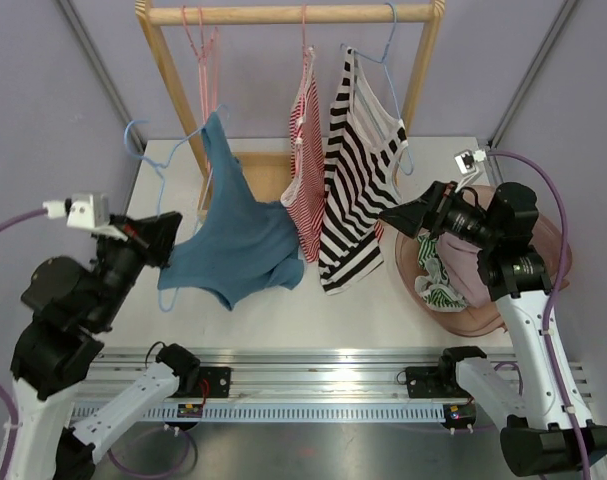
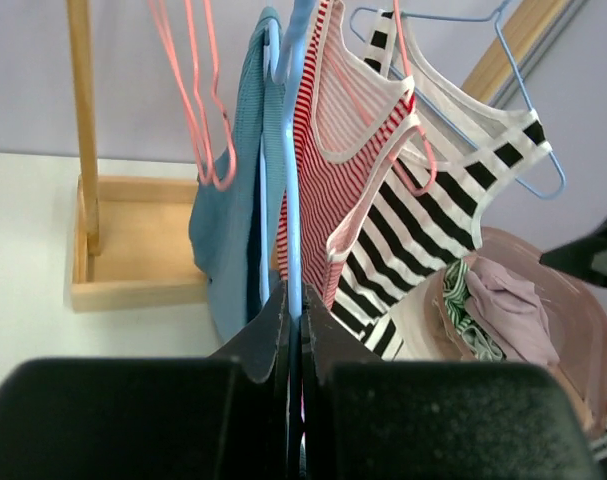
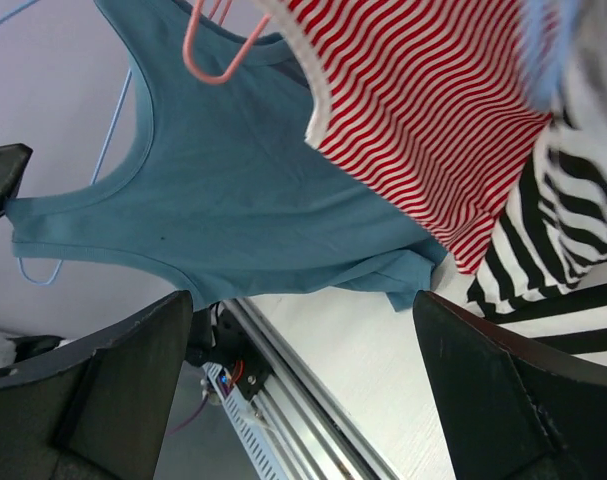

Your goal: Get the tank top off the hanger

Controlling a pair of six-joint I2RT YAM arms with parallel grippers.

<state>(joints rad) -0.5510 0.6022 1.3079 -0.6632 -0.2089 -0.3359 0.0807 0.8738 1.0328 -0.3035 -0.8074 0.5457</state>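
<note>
A blue tank top (image 1: 233, 235) hangs skewed off a light blue wire hanger (image 1: 146, 152), which is off the rack and tilted to the left. My left gripper (image 1: 166, 232) is shut on the hanger's wire; in the left wrist view the wire (image 2: 293, 200) runs up from between the closed jaws (image 2: 295, 325), with the top (image 2: 228, 230) just behind it. My right gripper (image 1: 398, 218) is open and empty, to the right of the hanging clothes. In the right wrist view it (image 3: 303, 370) faces the blue top (image 3: 233, 190) from a distance.
A wooden rack (image 1: 283, 14) holds an empty pink hanger (image 1: 201, 50), a red-striped top (image 1: 305, 160) and a black-and-white striped top (image 1: 358, 190). A pink basket (image 1: 548, 235) with clothes stands at the right, under my right arm.
</note>
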